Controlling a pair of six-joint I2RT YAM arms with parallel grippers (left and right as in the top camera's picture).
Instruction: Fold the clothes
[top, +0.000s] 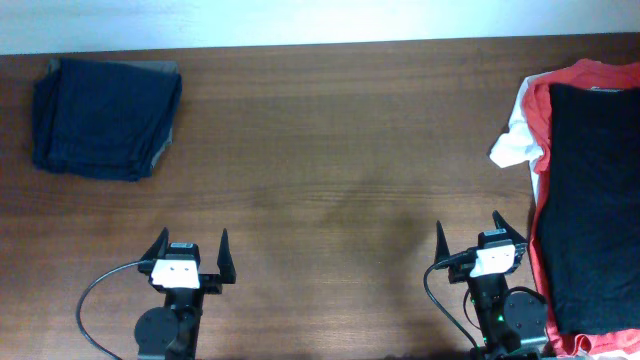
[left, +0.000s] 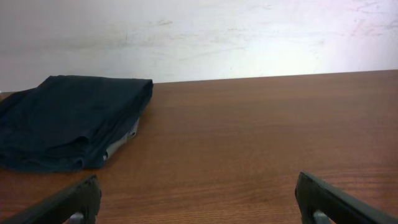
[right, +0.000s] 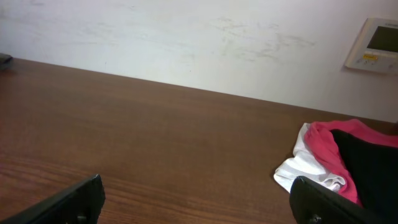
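The black garment (top: 592, 200) lies at the right edge of the surface (top: 330, 150), spread flat on top of a red shirt (top: 540, 110), with a white cloth (top: 512, 145) poking out at the far-left corner of that heap. Its long axis runs from the near edge of the surface toward the far one, so one long side faces the robot's middle.

The right claw (top: 470, 232) sits just beside that long side, at the garment's near end. The jaws are spread wide and hold nothing. In its own wrist view the black fabric shows only at the right margin — ahead and off to the right, not between the fingers.

The left claw (top: 193, 240) is also wide open and empty, and well apart from the garment, with the whole bare middle of the surface between them. What lies ahead of it is a folded navy pile (top: 105, 115) at the far-left corner, which is not the piece to fold.

No fold looks begun. The right arm is clearly the nearer one — a first grasp would likely mean swinging right toward the garment's near edge.
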